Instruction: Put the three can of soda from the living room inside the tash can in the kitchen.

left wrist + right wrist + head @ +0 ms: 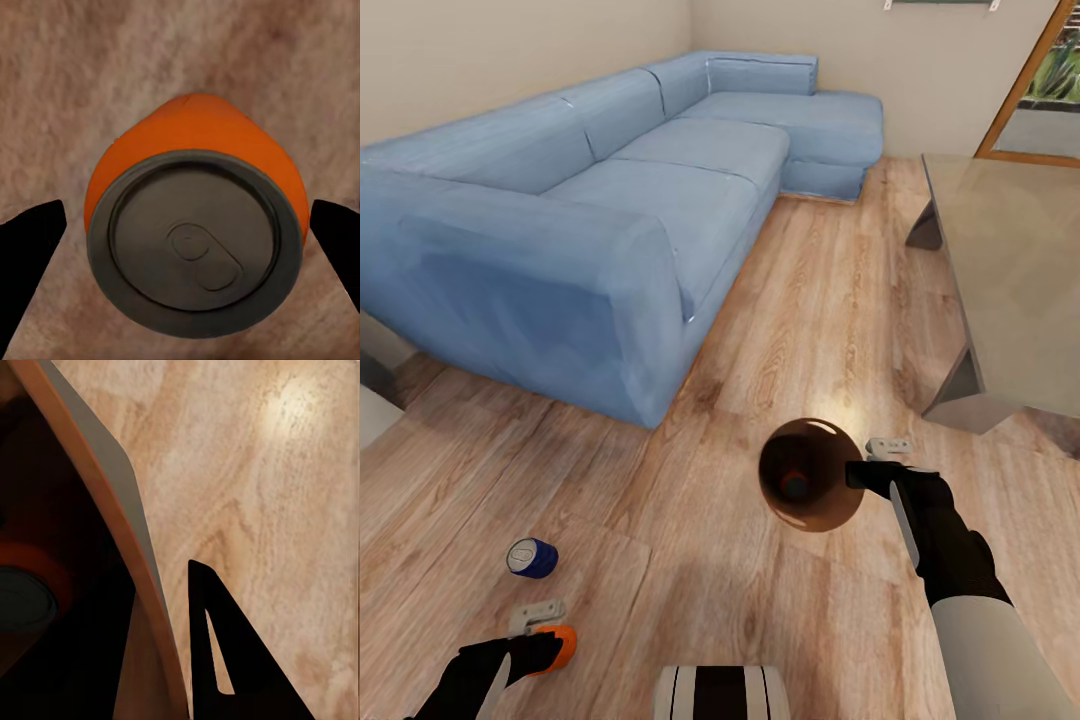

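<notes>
A long light-blue corner sofa (590, 200) fills the far left of the living room, with a glass-topped low table (1010, 270) at the right over the wood plank floor (800, 290). The right gripper (865, 462) pinches the rim of the copper-brown trash can (815, 510), one finger inside and one outside; an orange soda can (794, 486) lies in its dark bottom. The dark blue soda can (532, 558) with a silver top lies on the floor, near the left gripper (545, 630). That gripper straddles the second orange soda can (196, 232), its black fingers (30, 255) spread wide and clear of the can's sides. No readable lettering shows on any can.
</notes>
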Controlling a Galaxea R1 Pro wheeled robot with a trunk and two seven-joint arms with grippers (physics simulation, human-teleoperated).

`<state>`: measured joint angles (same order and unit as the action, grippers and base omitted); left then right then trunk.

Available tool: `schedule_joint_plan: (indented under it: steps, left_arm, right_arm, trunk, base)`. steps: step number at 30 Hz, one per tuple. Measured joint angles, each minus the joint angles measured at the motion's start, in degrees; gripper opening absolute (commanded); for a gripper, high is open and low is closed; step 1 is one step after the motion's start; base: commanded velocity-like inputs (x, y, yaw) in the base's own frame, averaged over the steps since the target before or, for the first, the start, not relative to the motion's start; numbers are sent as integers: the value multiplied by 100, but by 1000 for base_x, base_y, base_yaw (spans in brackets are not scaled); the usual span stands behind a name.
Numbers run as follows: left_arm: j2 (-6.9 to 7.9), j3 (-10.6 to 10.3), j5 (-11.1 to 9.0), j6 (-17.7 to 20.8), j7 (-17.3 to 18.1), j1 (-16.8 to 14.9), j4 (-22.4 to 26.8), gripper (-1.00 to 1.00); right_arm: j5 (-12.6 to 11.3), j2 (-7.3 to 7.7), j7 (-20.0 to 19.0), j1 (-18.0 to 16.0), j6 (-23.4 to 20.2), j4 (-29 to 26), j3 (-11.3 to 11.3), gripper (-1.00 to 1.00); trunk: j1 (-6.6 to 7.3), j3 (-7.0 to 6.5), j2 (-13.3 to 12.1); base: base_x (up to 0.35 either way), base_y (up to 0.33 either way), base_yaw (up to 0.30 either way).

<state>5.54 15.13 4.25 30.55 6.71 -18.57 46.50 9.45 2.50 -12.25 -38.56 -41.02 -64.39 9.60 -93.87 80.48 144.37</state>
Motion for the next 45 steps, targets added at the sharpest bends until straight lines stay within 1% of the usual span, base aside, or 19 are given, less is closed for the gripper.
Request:
schedule_joint_plan:
  steps: [4, 8, 15, 45]
  left_arm:
    - [6, -4, -6, -2, 5, 2, -1, -100]
    - [8, -1, -10, 2, 0, -1, -1, -100]
    - [2, -1, -4, -2, -7, -5, -1, -100]
    - [-3, -20, 20, 32, 1, -6, -5, -100]
  right_arm:
    - [-47, 4, 0, 2, 0, -1, -108, -100]
    - [-5, 5, 9, 7, 8, 0, -134, -100]
    - [-15, 5, 8, 8, 7, -1, -141, -100]
    - [-27, -28, 8, 8, 6, 8, -149, -100]
  trunk:
    - [0, 0, 0]
    - [0, 0, 0]
    - [0, 0, 0]
    - [78, -664, -40]
  base:
    - [0, 0, 0]
    - [0, 0, 0]
    - [0, 0, 0]
    - [0, 0, 0]
